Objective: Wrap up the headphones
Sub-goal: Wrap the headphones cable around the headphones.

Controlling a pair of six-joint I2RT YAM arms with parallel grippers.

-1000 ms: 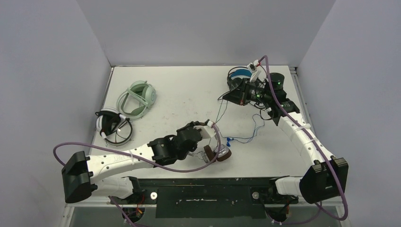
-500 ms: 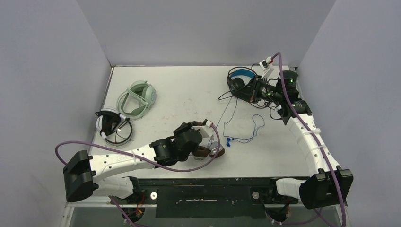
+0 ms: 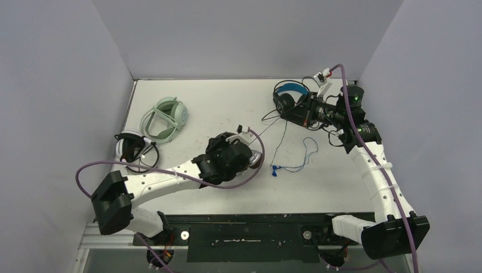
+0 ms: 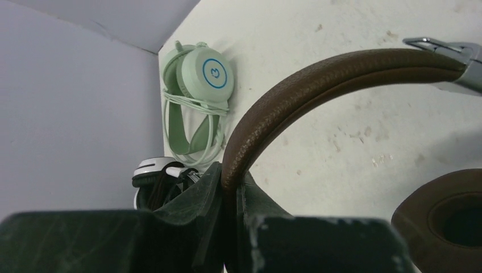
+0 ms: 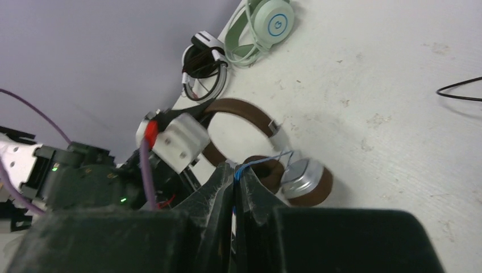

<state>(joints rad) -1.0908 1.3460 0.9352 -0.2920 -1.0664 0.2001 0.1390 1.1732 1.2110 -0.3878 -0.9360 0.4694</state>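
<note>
My left gripper is shut on the brown headband of the brown headphones, pinched between its fingers. One brown ear cup hangs at the lower right. My right gripper is shut on the thin blue cord, which shows pinched in the right wrist view and runs to the brown headphones. The cord's loose loop lies on the table. The mint green headset and the white headset lie at the left. The black headset with a blue headband lies at the back right.
The white table is walled by grey panels at the left, back and right. A black cord from the black headset lies on the table near my right gripper. A purple cable loops off each arm.
My left gripper has carried the brown headphones away from the near edge and turned them. My right gripper has drawn back to the right, pulling the blue cord straighter.
</note>
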